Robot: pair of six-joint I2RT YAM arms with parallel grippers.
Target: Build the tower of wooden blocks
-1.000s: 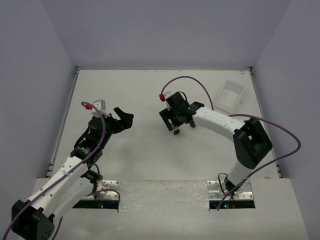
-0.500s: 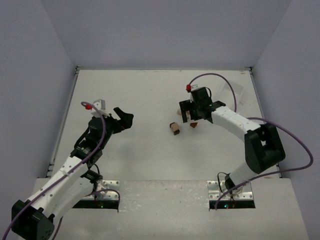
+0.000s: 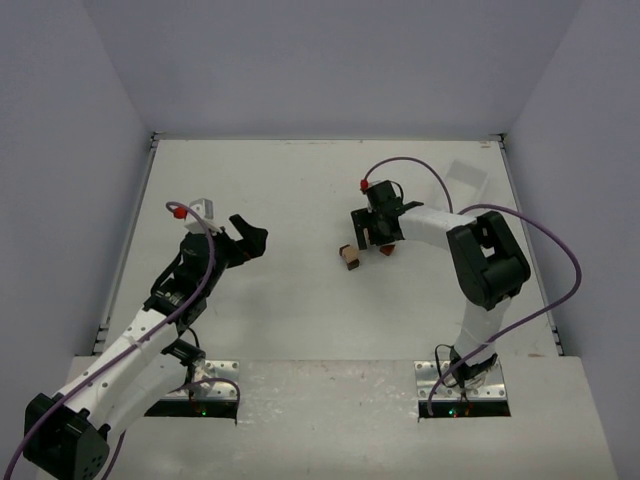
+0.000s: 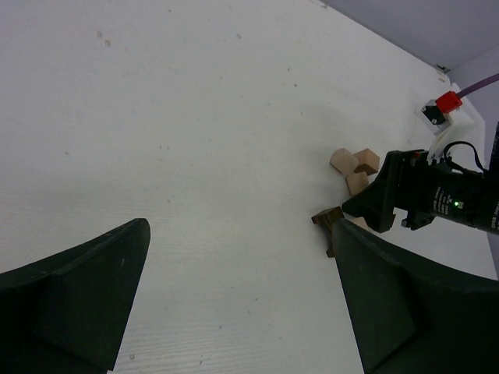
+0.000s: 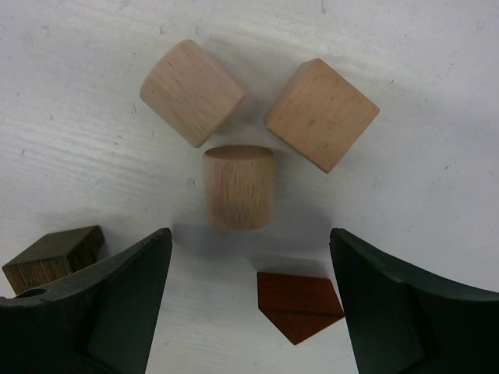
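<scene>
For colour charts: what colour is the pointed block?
The pointed block is reddish-brown; clearest in right wrist view.

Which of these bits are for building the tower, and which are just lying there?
For the tower:
- pale block
- second pale block
- pale round block
- dark brown block
- reddish-brown wedge

Just lying about:
- clear tray
</scene>
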